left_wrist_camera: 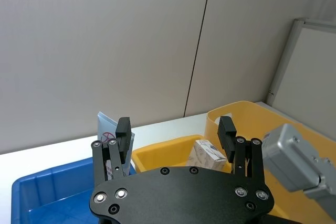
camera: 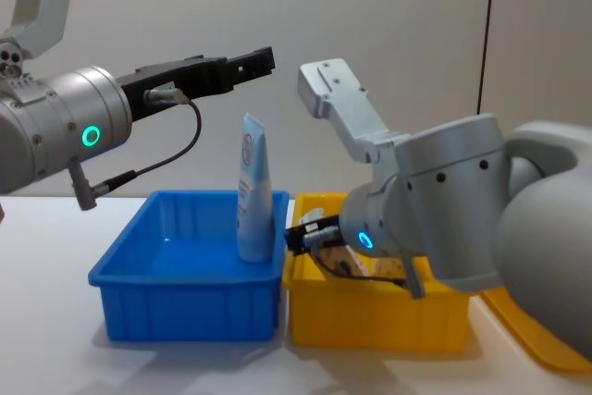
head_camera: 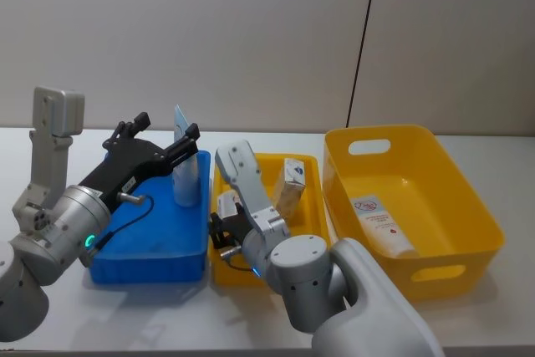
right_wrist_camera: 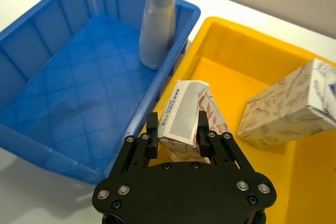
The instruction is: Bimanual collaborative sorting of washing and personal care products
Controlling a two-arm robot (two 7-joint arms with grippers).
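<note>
1. At right of the head view we see a large yellow bin point(head_camera: 468, 206) with a white tube point(head_camera: 383, 225) lying flat in it: soft, light and probably slick, so we would grip across its middle.
2. Left of centre, a blue bin point(head_camera: 150, 244) holds a pale-blue tube point(head_camera: 185, 175) upright on its cap against the wall; it looks top-heavy and best taken low.
3. In the small yellow bin point(head_camera: 313, 206) at centre, a cream box point(head_camera: 290, 183) leans; light cardboard, crushable.
4. Our right gripper point(right_wrist_camera: 177, 141) pinches a second box point(right_wrist_camera: 184, 116), its flap already dented.
5. Our left gripper point(left_wrist_camera: 175, 129) hangs spread wide above the upright tube.
</note>
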